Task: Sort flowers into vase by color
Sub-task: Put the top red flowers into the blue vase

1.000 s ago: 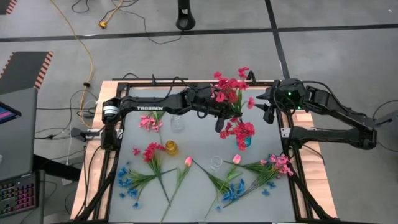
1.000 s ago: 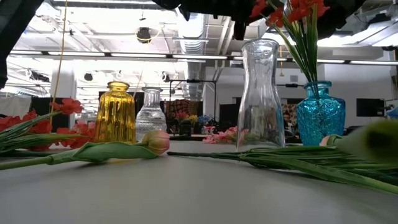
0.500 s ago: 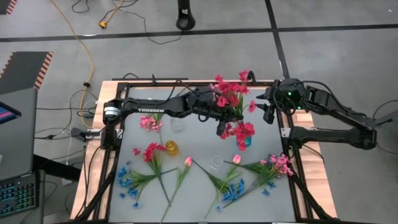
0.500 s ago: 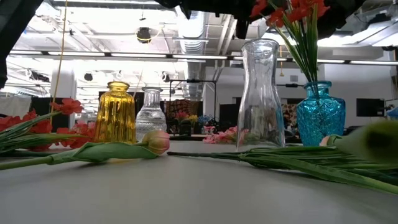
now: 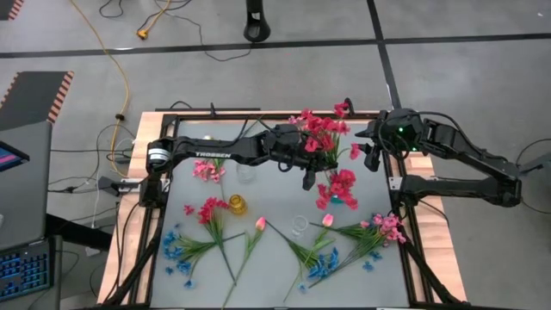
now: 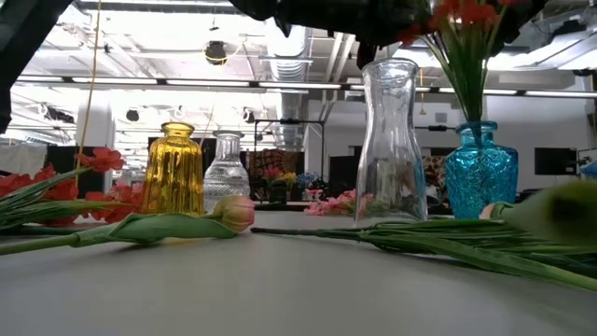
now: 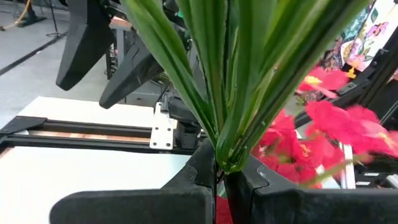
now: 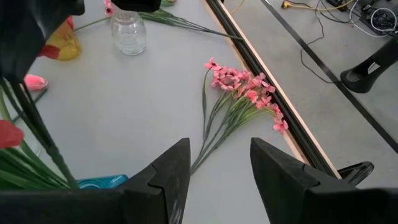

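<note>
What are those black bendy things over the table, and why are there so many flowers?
They are two robot arms. One picture looks down from above, one peeks across the tabletop, and two come from cameras on the arms' wrists. The left gripper pinches a bunch of red flowers by its green stems above the blue vase, which already holds red flowers. The right gripper waits open at the table's edge. More pink, red and blue flowers lie on the table, beside a yellow vase and clear ones.

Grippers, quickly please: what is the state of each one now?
Left gripper: shut on a red sprig, above the blue vase.
Right gripper: open, holding nothing, at the table's far right edge.
</note>
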Controlling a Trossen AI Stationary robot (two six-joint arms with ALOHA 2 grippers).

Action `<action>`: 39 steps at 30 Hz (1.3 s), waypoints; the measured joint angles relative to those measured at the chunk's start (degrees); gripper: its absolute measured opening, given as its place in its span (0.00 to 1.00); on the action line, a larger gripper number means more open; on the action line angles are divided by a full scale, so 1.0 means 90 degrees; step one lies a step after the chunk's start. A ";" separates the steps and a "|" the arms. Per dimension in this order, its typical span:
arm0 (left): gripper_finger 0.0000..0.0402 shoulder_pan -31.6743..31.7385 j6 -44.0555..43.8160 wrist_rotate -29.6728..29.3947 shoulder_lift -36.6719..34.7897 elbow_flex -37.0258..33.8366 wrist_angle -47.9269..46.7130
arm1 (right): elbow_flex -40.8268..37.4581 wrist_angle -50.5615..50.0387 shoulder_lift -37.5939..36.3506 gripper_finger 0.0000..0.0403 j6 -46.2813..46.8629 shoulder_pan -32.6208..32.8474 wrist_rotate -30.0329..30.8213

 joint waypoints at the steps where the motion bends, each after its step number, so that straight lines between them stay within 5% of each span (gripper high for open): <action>1: 0.00 0.0000 0.0003 0.0004 0.0000 0.0000 -0.0047 | 0.0000 0.0002 0.0000 0.48 0.0002 0.0000 0.0000; 15: 0.02 -0.0019 0.0442 -0.0102 0.0000 0.0000 -0.0081 | 0.0000 0.0002 0.0000 0.48 0.0002 0.0000 0.0000; 27: 0.26 -0.0024 0.0338 -0.0159 0.0000 0.0000 -0.0083 | 0.0000 0.0000 0.0000 0.48 0.0002 0.0000 0.0000; 39: 0.33 -0.0064 0.0418 0.0844 -0.0002 0.0000 -0.0093 | 0.0000 0.0001 0.0000 0.48 0.0005 0.0000 0.0000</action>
